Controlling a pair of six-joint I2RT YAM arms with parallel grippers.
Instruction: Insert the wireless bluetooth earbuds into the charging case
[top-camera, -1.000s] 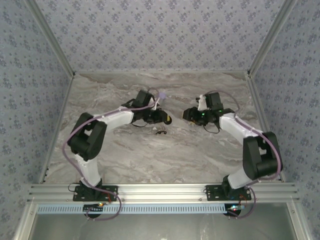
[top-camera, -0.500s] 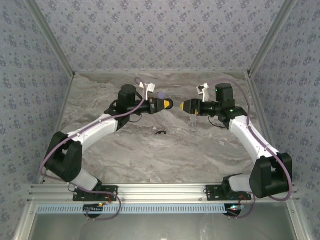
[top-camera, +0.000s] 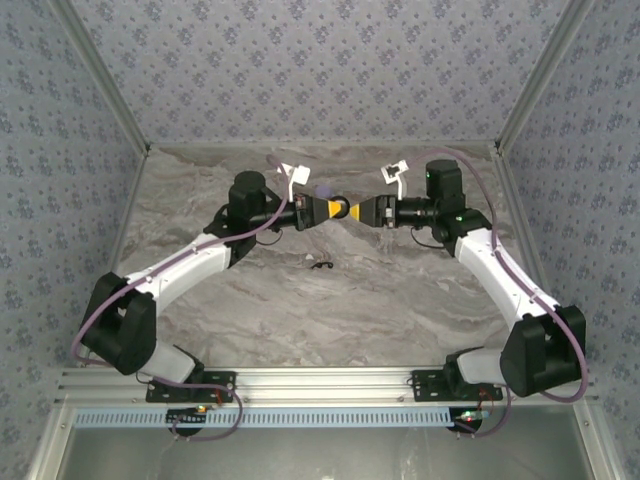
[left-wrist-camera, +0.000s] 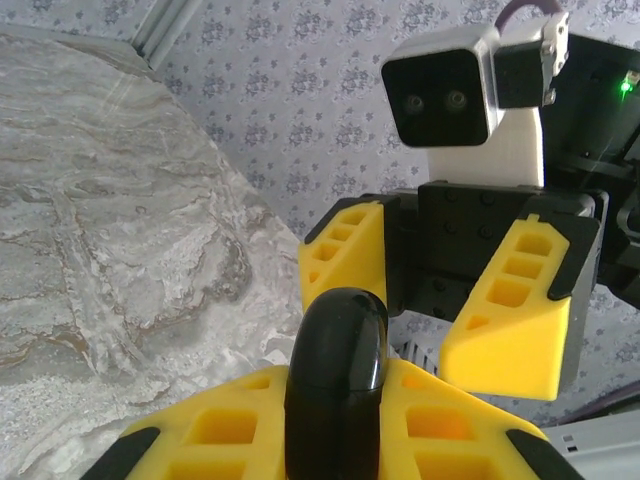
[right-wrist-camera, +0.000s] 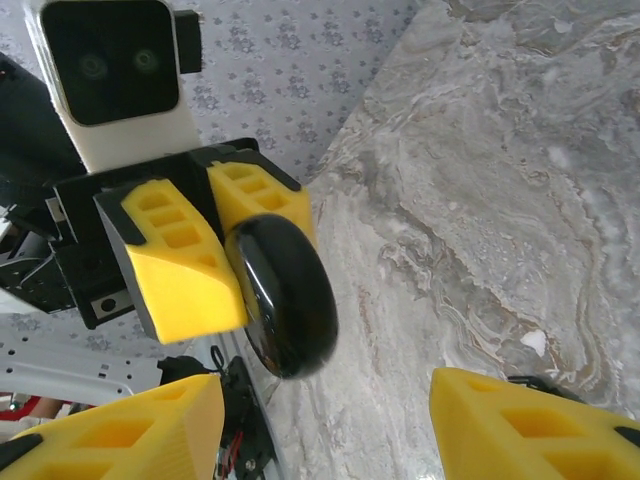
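Observation:
The charging case (top-camera: 346, 210) is a glossy black oval, closed and held off the table at the tip of my left gripper (top-camera: 337, 210), which is shut on it. In the left wrist view the case (left-wrist-camera: 335, 340) stands on edge between my yellow fingers (left-wrist-camera: 225, 430). My right gripper (top-camera: 364, 212) faces it tip to tip, open, with its jaws spread to either side of the case and not touching it (right-wrist-camera: 288, 295). A pale-lilac object (top-camera: 322, 190) lies on the table just behind the left gripper.
A small black curved piece (top-camera: 320, 265) lies on the marble table (top-camera: 300, 310) in front of the grippers. Patterned walls close in the back and both sides. The metal rail (top-camera: 320, 382) with the arm bases runs along the near edge.
Both arms have risen and stretched toward the middle, so the grippers now meet tip to tip. The right gripper has opened. The left kept its hold on the case.

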